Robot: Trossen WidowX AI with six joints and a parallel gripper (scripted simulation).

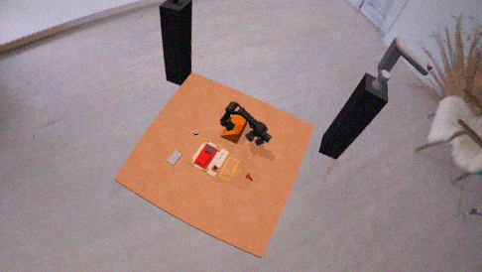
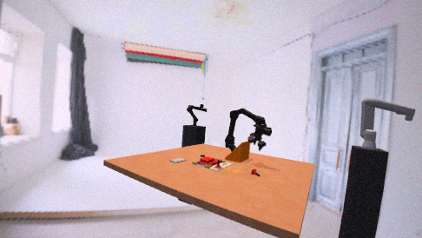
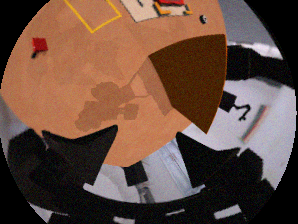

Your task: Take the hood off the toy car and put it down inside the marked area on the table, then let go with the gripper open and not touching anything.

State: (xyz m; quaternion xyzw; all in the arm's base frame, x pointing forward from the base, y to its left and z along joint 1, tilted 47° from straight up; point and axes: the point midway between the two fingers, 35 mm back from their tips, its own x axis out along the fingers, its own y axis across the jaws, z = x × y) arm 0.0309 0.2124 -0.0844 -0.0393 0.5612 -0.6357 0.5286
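Observation:
The red toy car [image 1: 204, 158] [image 2: 207, 161] lies on a white board [image 1: 221, 156]; only its edge shows at the top of the wrist view [image 3: 172, 2]. At this size I cannot tell the hood apart from the red body. The marked area, a yellow outline [image 1: 234, 170] [image 3: 106, 24], lies beside the board, and nothing shows inside it. My gripper [image 1: 256, 141] [image 2: 256, 144] [image 3: 148, 131] is open and empty, raised above the table and well away from the car, the board and the outline.
An orange wedge block [image 1: 232, 133] [image 2: 240, 154] [image 3: 192, 75] stands by the arm's base. A small red piece with a dark stem [image 1: 248, 176] [image 2: 254, 172] [image 3: 40, 44] lies beyond the outline. A grey plate [image 1: 174, 158] [image 2: 177, 161] and a small round piece [image 1: 196, 132] [image 3: 203, 19] lie past the car.

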